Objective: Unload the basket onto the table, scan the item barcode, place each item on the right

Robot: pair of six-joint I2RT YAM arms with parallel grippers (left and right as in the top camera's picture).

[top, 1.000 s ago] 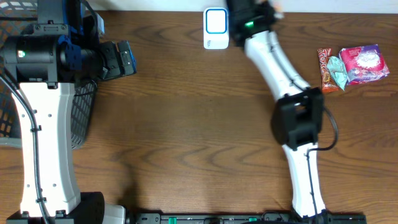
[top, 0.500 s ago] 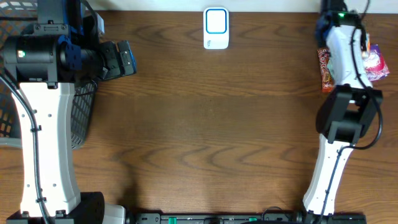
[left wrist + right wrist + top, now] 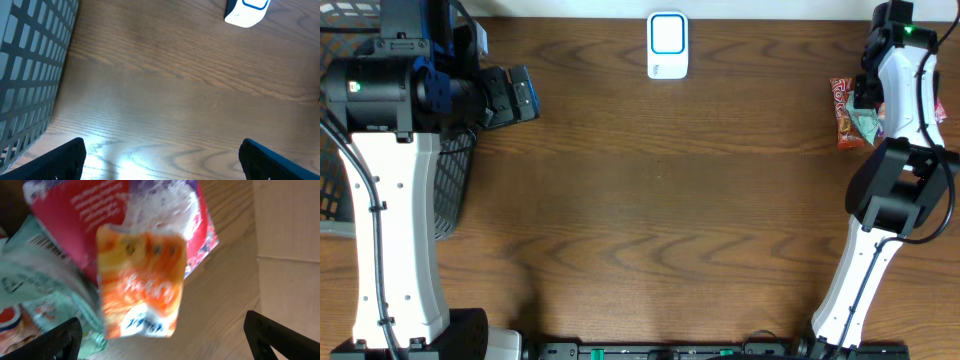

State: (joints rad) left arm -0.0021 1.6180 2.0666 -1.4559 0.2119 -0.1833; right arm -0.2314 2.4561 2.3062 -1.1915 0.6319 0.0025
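Orange packet [image 3: 140, 285], centre of right-wrist view, looked light, soft, slippery film, best pinched at a sealed end; right claw [image 3: 162, 342] stood spread, gripping nothing.

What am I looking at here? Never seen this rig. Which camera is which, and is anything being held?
Two white robot arms sit at a brown wooden table. The wide picture comes from a fixed camera overhead. The other two come from a camera on each wrist, looking past that arm's own fingers. In view: a white barcode scanner with a blue-rimmed window at the far edge, a grey plastic basket on the left, and snack packets at the far right. The right wrist view shows them close up: an orange plastic packet, blurred, in front of a red-and-pink packet and a mint-green packet. The left end effector is open over bare wood. The right end effector is open too, fingers clear of the orange packet. Nothing is held.
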